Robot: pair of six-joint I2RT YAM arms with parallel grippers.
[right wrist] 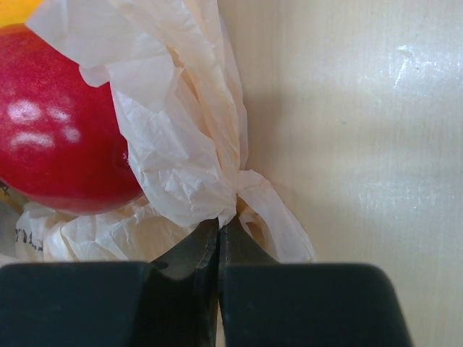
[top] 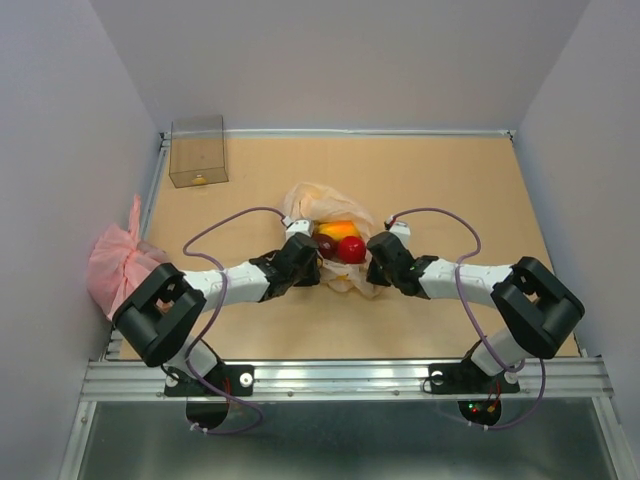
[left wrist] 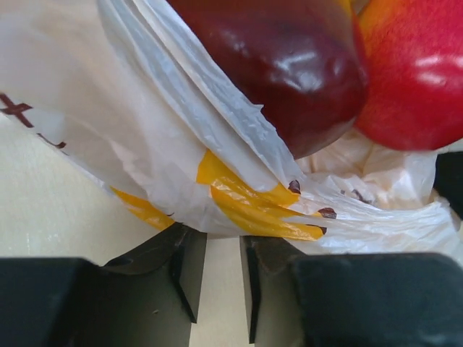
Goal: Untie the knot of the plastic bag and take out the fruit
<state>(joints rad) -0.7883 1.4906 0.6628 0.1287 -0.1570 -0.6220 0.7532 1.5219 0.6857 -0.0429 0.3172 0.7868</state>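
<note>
The pale peach plastic bag (top: 318,203) lies open mid-table, with fruit showing at its mouth: an orange-yellow piece (top: 338,229), a dark red one (top: 326,245) and a bright red one (top: 351,249). No tied knot shows. My left gripper (top: 305,262) is at the bag's near left. In the left wrist view it (left wrist: 223,242) is open, with printed bag film (left wrist: 130,130) lying over its tips and the dark red fruit (left wrist: 289,65) just beyond. My right gripper (top: 378,262) is at the near right. In the right wrist view it (right wrist: 219,225) is shut on a bunched fold of the bag (right wrist: 173,137), beside the bright red fruit (right wrist: 51,137).
A clear plastic box (top: 198,150) stands at the back left corner. A pink crinkled bag (top: 118,262) sits at the table's left edge beside my left arm. Grey walls close in the table on three sides.
</note>
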